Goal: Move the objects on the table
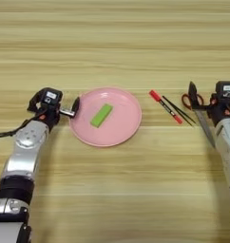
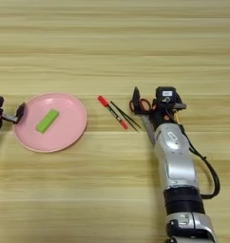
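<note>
A round pink plate point(image 1: 118, 133) lies left of the table's middle, with a small green block point(image 1: 101, 115) on it. My left gripper point(image 1: 73, 108) is open at the plate's left rim. To the right lie a red marker point(image 1: 165, 107) and a pair of thin black tweezers point(image 1: 178, 110), both slanting. Red-handled scissors point(image 2: 144, 105) lie just right of them, with the blades pointing toward me. My right gripper point(image 2: 137, 96) rests at the scissors' handles.
The wooden table point(image 1: 115, 42) fills the view. My left forearm point(image 1: 26, 152) runs down the left side. My right forearm point(image 2: 176, 166) runs down from the scissors to the near edge.
</note>
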Available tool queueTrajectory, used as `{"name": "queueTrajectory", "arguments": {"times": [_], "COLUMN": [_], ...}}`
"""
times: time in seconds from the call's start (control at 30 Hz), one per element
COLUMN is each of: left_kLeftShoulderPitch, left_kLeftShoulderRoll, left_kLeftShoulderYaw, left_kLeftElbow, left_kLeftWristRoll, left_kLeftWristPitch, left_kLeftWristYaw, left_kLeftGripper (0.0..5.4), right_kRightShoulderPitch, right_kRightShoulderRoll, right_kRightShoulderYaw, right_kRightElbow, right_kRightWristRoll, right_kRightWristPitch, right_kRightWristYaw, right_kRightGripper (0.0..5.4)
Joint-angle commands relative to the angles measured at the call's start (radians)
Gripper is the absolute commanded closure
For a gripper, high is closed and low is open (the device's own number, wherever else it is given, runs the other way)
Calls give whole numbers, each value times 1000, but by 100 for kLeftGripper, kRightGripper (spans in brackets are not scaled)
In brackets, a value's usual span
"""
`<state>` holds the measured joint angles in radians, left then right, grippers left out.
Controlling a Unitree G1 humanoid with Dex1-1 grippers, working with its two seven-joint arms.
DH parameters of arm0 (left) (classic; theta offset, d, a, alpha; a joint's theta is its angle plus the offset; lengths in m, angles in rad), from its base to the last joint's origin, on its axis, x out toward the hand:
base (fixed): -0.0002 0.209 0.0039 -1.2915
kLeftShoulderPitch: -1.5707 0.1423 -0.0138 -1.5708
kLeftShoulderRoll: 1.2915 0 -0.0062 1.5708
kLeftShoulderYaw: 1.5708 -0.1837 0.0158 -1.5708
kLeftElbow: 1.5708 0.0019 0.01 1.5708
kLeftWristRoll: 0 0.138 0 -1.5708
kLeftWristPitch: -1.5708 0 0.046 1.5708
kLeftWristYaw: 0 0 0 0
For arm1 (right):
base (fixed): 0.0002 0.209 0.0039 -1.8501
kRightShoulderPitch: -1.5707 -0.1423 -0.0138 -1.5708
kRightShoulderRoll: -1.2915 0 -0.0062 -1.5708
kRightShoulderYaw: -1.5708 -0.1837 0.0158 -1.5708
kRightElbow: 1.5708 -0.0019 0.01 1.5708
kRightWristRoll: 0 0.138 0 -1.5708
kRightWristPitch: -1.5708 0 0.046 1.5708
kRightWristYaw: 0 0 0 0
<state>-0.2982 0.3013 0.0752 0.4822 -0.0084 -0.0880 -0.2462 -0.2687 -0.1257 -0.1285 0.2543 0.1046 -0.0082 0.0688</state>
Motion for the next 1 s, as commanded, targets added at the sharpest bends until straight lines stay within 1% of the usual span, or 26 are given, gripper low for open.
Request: {"name": "queueTrajectory", "arguments": {"times": [0.03, 0.17, 0.3, 0.4, 0.6, 0.7, 0.83, 1.0], "left_kLeftShoulderPitch": [14, 18, 32, 46, 72, 84, 105, 112], "left_kLeftShoulderRoll": [-4, -9, -19, -22, -37, -43, -63, -76], "left_kLeftShoulderYaw": [8, 8, -7, -25, -57, -75, -110, -139], "left_kLeftElbow": [-32, -49, -90, -124, -194, -231, -288, -305], "left_kLeftWristRoll": [-17, -21, -33, -29, -46, -41, -43, -38], "left_kLeftWristPitch": [-2, -3, 9, 25, 58, 77, 110, 141], "left_kLeftWristYaw": [-7, -9, -29, -42, -78, -87, -110, -121], "left_kLeftGripper": [1, 1, 1, 1, 1, 1, 1, 1], "right_kRightShoulderPitch": [-16, -18, -18, -19, -20, -20, -18, -15], "right_kRightShoulderRoll": [6, 6, 5, 6, 7, 8, 11, 14], "right_kRightShoulderYaw": [-1, 0, 0, 1, 2, 2, 4, 6], "right_kRightElbow": [11, 14, 16, 20, 23, 21, 17, 12], "right_kRightWristRoll": [-3, -3, -2, -2, -2, -3, -3, -5], "right_kRightWristPitch": [11, 11, 12, 11, 12, 13, 15, 19], "right_kRightWristYaw": [-8, -8, -7, -7, -7, -7, -8, -11], "right_kRightGripper": [0, 0, 0, 0, 0, 0, 0, 0]}}
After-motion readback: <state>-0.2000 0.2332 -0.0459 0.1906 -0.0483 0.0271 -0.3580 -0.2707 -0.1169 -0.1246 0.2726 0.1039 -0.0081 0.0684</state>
